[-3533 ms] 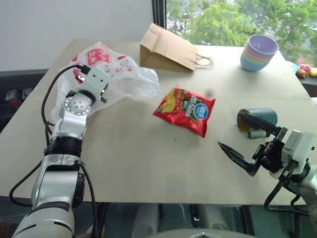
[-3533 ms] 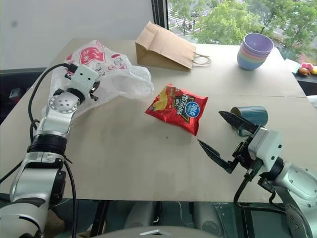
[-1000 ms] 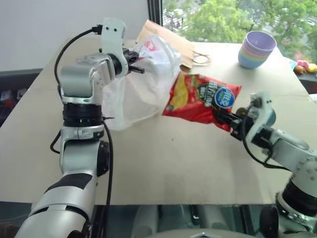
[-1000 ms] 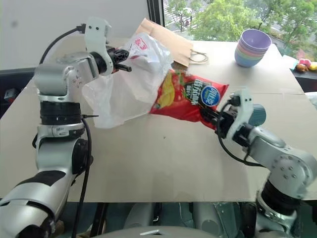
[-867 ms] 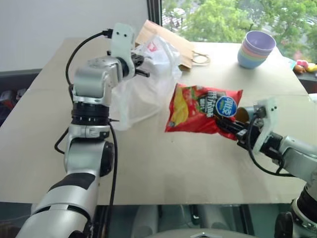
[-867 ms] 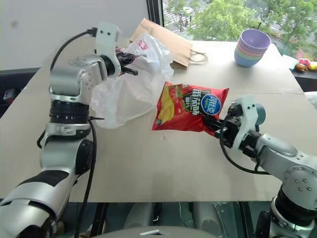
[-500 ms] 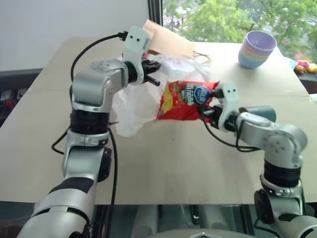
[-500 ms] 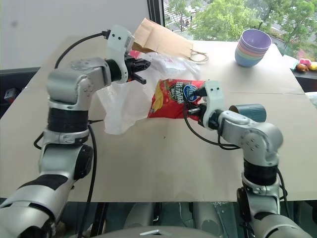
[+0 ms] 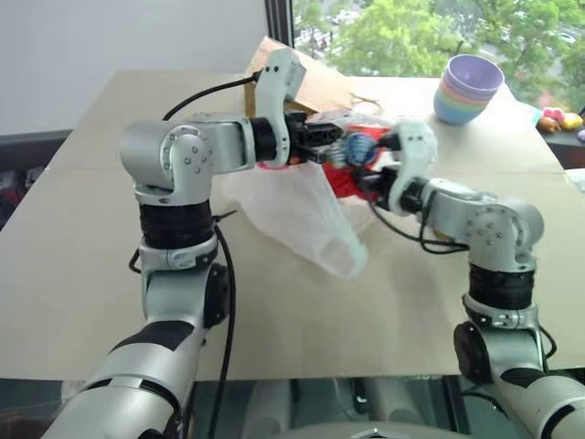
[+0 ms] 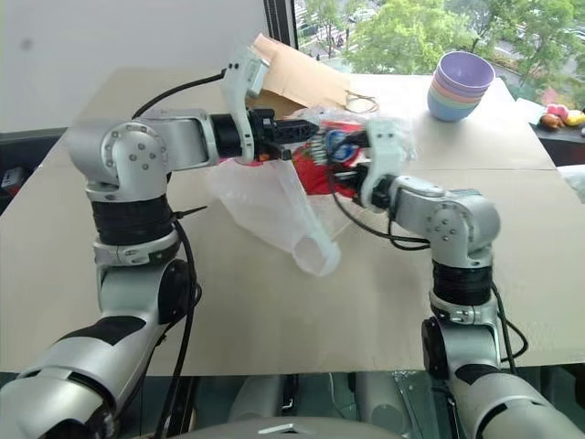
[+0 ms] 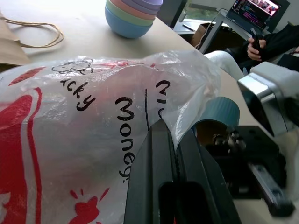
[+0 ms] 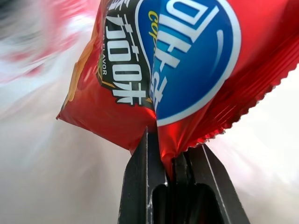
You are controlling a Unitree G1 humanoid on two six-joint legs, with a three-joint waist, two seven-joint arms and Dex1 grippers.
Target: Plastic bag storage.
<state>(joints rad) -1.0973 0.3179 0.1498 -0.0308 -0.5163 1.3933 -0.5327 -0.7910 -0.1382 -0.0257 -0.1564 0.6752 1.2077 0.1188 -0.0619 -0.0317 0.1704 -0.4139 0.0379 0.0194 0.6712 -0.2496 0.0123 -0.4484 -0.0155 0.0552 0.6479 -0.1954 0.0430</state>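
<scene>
The plastic bag (image 9: 306, 219), thin translucent white film with red print, hangs above the table. My left gripper (image 9: 327, 150) is shut on its upper edge; the left wrist view shows the film (image 11: 70, 140) pinched between the black fingers (image 11: 156, 158). A red snack packet (image 12: 173, 60) is clamped by its crimped edge in my right gripper (image 12: 168, 151), which is shut. That packet (image 9: 352, 165) sits at the bag's mouth, partly behind the film, right beside the left gripper. My right gripper (image 9: 366, 176) points left toward it.
A brown paper bag (image 9: 315, 80) lies at the back of the tan table (image 9: 73, 229). Stacked pastel bowls (image 9: 468, 89) stand at the back right. A teal mug (image 11: 219, 112) lies behind the right hand. A person's hand (image 11: 261, 44) shows beyond the table.
Both hands have come together over the table's middle. The left gripper carried the bag to the right, and the right gripper picked up the snack packet, now at the bag's mouth.
</scene>
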